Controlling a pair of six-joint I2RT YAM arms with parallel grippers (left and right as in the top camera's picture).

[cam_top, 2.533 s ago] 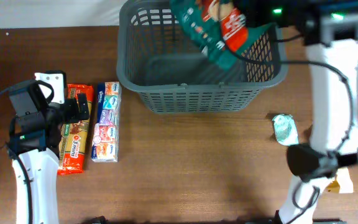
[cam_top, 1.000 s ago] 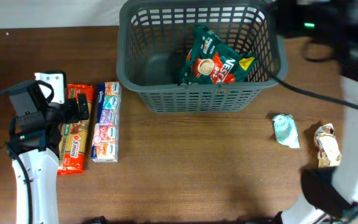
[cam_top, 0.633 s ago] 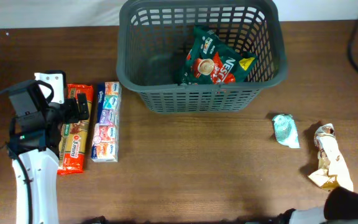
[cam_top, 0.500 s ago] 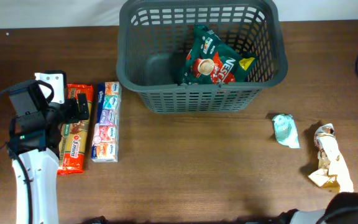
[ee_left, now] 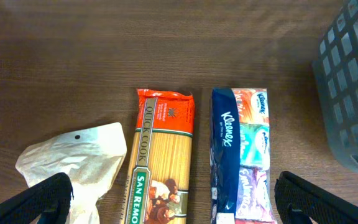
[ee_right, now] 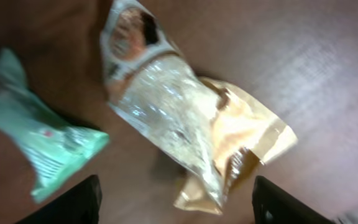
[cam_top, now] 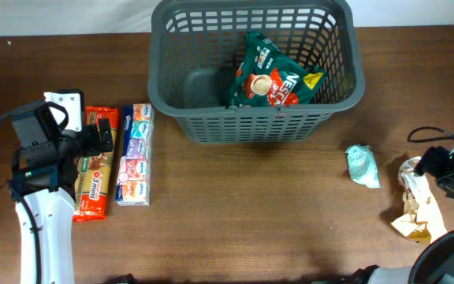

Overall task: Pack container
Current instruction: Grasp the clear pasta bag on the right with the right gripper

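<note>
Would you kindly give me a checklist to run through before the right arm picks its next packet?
1. Right pincer open and empty: ok, fingers spread wide.
2. Right pincer over a target: ok, the clear packet lies below, between its fingers.
3. Mint packet apart from the clear packet: ok, a gap shows from overhead.
4. Room in the basket: ok, the green packet fills one half, with bare base beside it.
5. Left pincer out of the way: ok, open above the pasta, away from the basket.
6. Right pincer's height above the packet: cannot tell.
</note>
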